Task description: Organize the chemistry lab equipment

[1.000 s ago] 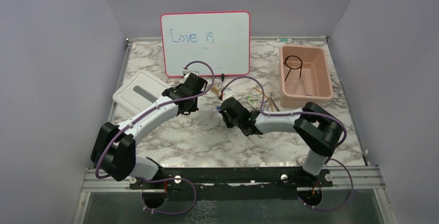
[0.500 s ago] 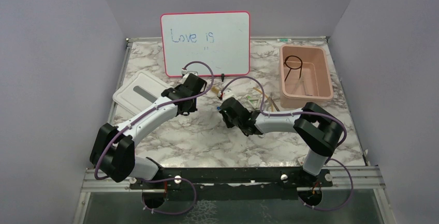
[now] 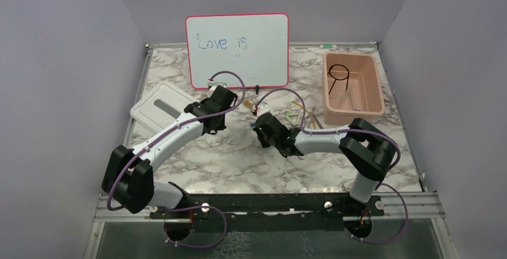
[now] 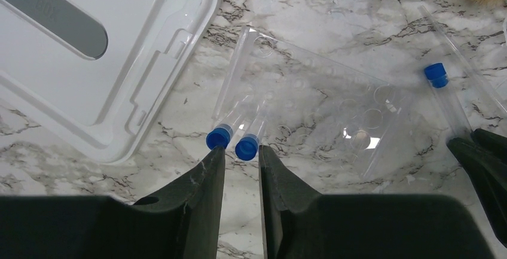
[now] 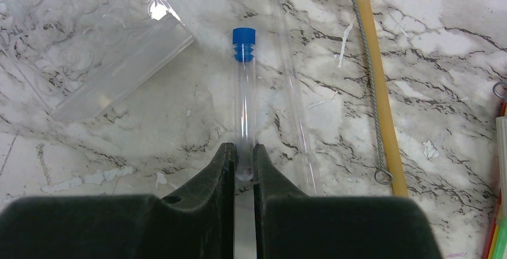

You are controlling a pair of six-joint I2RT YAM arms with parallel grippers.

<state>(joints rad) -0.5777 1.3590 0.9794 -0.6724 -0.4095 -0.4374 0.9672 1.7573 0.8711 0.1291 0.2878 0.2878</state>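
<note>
Top view: left claw is raised and right claw sits low over the table. Left wrist view: left claw released and empty, tips just short of two blue-capped tubes in a clear rack. Right wrist view: right claw clenched on the base of a single tube lying flat on the table.

left claw parting slightly, left arm shifted left

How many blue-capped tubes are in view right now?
3. Two tubes lie side by side in the clear rack, caps near the left gripper. The third tube lies on the marble, its base between the right gripper fingers. Others may hide under the arms.
</note>
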